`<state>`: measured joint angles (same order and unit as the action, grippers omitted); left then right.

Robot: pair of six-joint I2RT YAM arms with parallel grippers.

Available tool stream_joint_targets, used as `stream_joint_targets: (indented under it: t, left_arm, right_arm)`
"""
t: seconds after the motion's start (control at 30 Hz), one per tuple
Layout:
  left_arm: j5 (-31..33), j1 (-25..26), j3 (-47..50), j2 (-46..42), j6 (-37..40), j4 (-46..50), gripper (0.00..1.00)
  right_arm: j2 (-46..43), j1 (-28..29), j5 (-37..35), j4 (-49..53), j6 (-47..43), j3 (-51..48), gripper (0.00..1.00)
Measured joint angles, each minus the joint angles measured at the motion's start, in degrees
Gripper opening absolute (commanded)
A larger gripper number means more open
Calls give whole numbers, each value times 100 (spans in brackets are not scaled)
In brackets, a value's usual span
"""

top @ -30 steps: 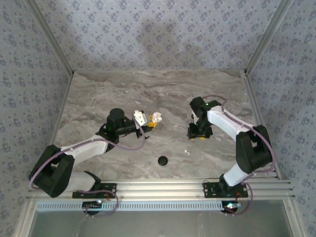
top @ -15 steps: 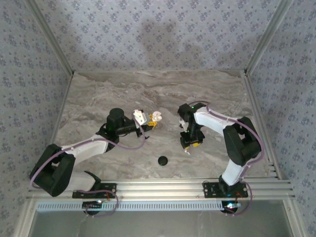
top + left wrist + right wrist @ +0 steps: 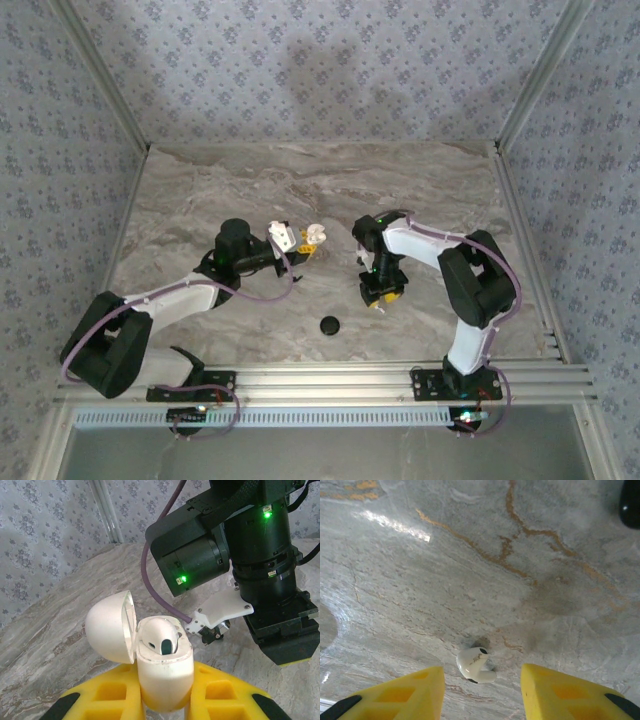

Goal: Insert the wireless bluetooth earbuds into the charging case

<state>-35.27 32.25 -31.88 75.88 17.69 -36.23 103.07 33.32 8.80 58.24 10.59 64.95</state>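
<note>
Glossy white case (image 3: 165, 672) clamped in left jaws, lid (image 3: 110, 627) up; right jaws gape, curved white earbud (image 3: 474, 665) between them.

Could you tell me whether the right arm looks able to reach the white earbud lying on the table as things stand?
Probably yes: the white earbud lies on the table between the fingers of the open right gripper, with nothing in the way.
</note>
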Motion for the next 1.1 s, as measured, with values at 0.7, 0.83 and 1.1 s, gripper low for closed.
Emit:
stream_joint_targets:
  t: [0.7, 0.83, 1.1]
  left_arm:
    - [2, 0, 2, 0, -2, 2, 9]
    - [2, 0, 2, 0, -15, 2, 9]
    - [20, 0, 2, 0, -22, 2, 9]
  right_arm:
    - [-245, -256, -391, -31, 415, -111, 42]
    - [-562, -260, -269, -59, 511, -133, 42]
    - [-645, -243, 33, -17, 1377, -446, 42]
